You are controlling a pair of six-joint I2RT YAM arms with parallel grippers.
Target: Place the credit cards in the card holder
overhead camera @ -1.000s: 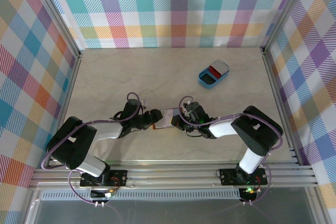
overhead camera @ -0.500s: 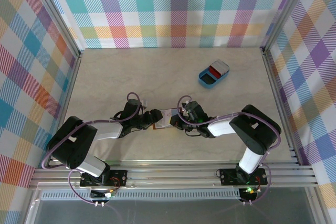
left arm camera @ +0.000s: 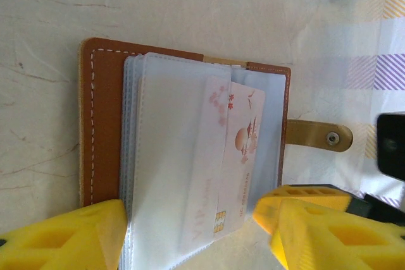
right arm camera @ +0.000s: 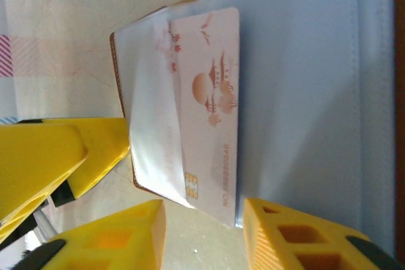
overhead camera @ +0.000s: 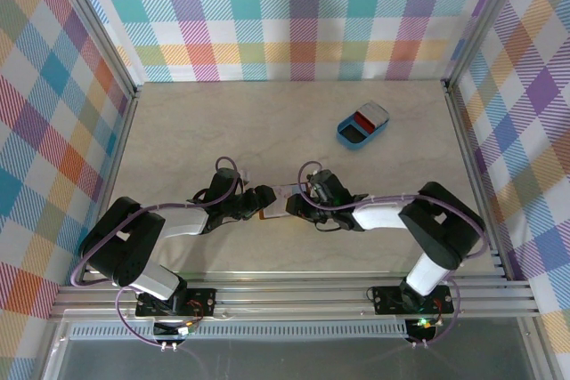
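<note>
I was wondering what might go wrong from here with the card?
The credit card lies only partly under a clear sleeve of the card holder, and the right pincer stands open at its chip end, so it may slide back out. The sleeves look floppy; a further push might buckle one instead of seating the card. The left pincer sits close by, so the two could bump.

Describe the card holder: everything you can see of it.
The card holder is brown leather with pale stitching. It lies open and flat on the table. A stack of clear plastic sleeves covers its inside, and a snap tab sticks out from one side. A whitish card printed with red blossoms sits partly under the top sleeve. The left gripper straddles one end, jaws apart.
</note>
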